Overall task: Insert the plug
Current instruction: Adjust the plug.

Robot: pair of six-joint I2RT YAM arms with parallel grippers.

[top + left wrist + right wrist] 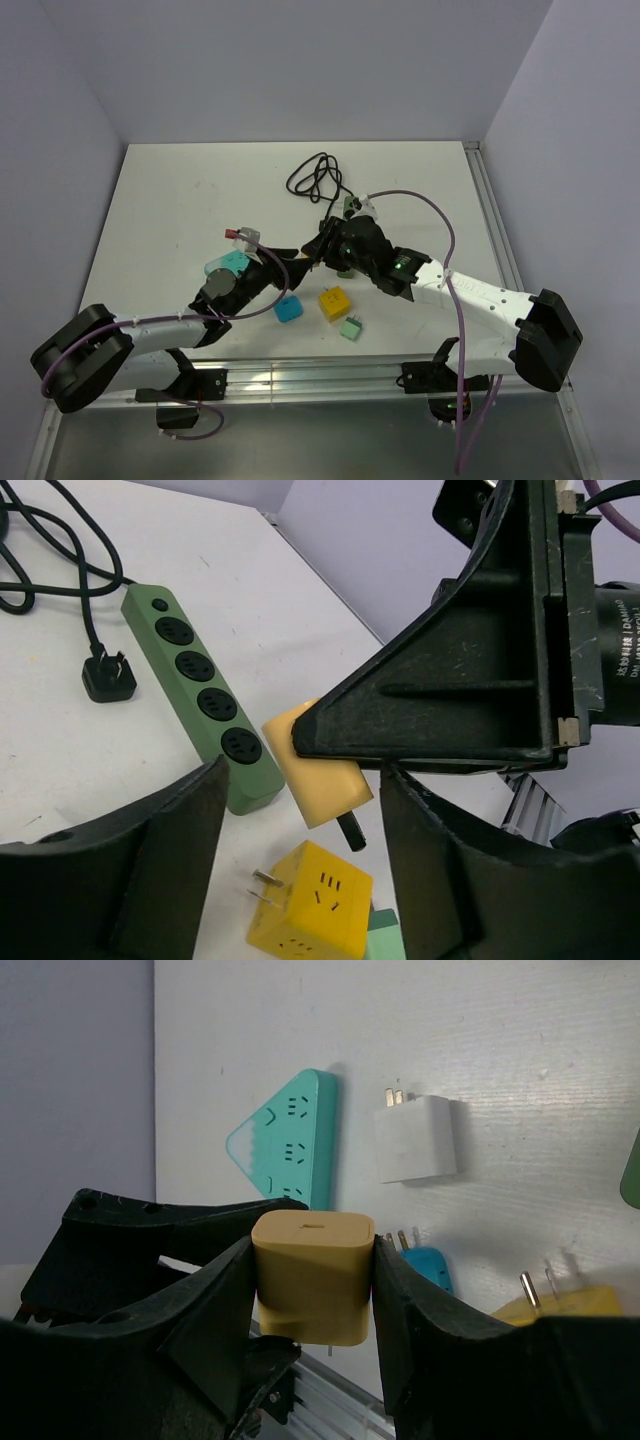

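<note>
The right end effector [312, 1260] fills the foreground, its fingers clamped on the tan plug [322, 795]. The plug hangs just off the near end of the green power strip [200, 695], apart from it. The left end effector [302, 772] gapes wide beneath, holding nothing. The strip (its black cord [60, 560] curls away behind) lies on a white bench [170, 200] between pale lilac walls [300, 70]. A yellow cube adapter [310, 910] sits just nearer than the strip.

A robotics lab test cell: a white surface [170, 200] boxed in by plain pale-violet walls [300, 70], an aluminium rail [300, 378] along its near edge, the cabled left arm [150, 335] and right arm [480, 300] bolted there.
</note>
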